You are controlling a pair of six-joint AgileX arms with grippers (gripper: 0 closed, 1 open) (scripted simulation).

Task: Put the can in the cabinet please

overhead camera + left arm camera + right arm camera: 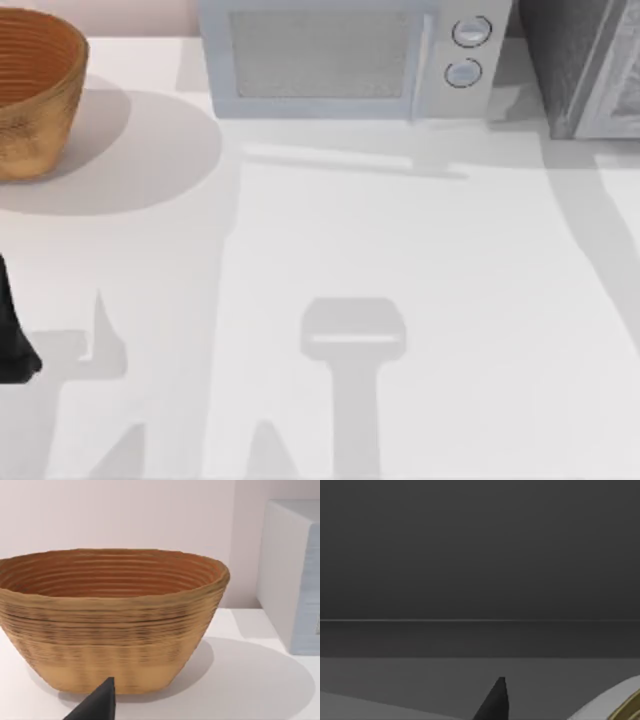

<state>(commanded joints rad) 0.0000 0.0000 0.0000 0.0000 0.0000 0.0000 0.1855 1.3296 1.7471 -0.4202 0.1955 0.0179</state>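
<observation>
Right wrist view dark, can (620,705) rim beside right pincer (492,702), grip state unclear, left arm (12,330) parked

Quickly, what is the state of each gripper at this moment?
Left gripper: near the basket; state cannot be told.
Right gripper: in a dark space beside the can; state cannot be told.

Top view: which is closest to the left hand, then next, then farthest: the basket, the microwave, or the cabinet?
From the left hand at the table's left edge:
1. Basket, back left corner.
2. Microwave, back middle.
3. Cabinet, back right corner.
</observation>
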